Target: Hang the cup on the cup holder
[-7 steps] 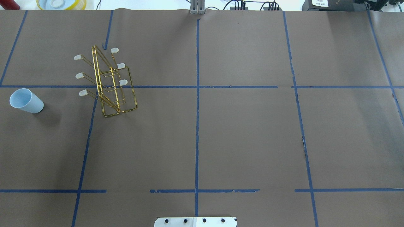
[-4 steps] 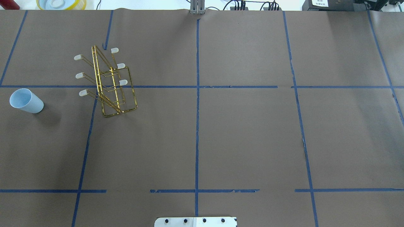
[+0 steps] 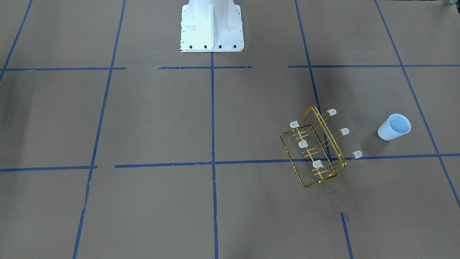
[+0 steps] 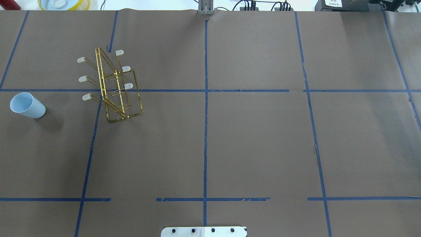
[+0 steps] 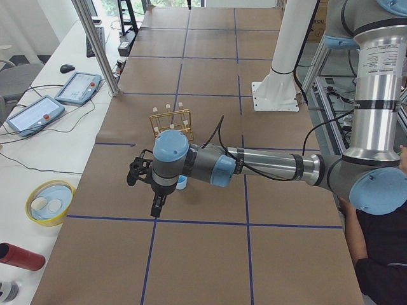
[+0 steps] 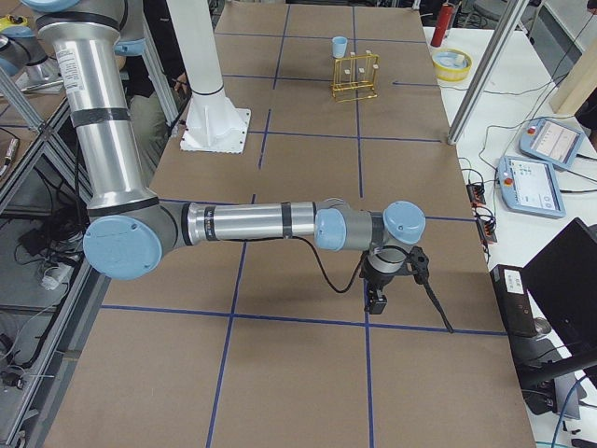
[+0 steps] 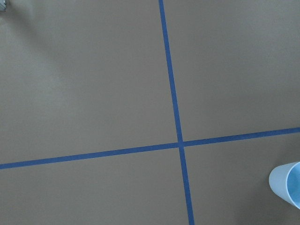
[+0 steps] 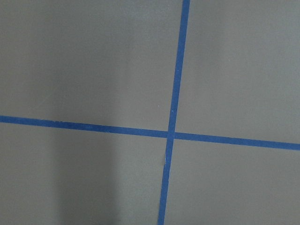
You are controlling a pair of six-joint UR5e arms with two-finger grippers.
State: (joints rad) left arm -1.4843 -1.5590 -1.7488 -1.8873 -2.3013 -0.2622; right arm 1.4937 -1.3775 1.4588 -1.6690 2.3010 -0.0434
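**Left gripper (image 5: 156,206) hangs by the cup (image 4: 27,106), not yet picked up**

Whether the left gripper's jaws are apart or together cannot be told. It shows only in the side view, and its own wrist camera catches no fingers. It hangs over the table (image 4: 230,148). The cup stands free just beside it, upright with its mouth up, at the lower right edge of the wrist view. The holder (image 4: 113,89) stands past the cup on the side away from this gripper, near the cup but not touching it. The right gripper (image 6: 377,299) is well apart from both, and its state cannot be told either.

The likely first trouble is the grasp. The cup looks light, smooth and tapered, so an off-centre approach may knock it over or push it along the table. A pinch on the sloped wall may squeeze it upward and out.

The cup must also be turned mouth-down to hang. A loose hold could let it slip during that turn.

At the holder, the prongs (image 4: 98,84) are thin and set close together. The rim may catch a cap (image 4: 86,96) or hit a neighbouring prong instead of sliding on. The wire frame looks light, so a sideways push would probably shift or tip it. Letting go before the cup is seated far enough along a prong would probably let it drop.
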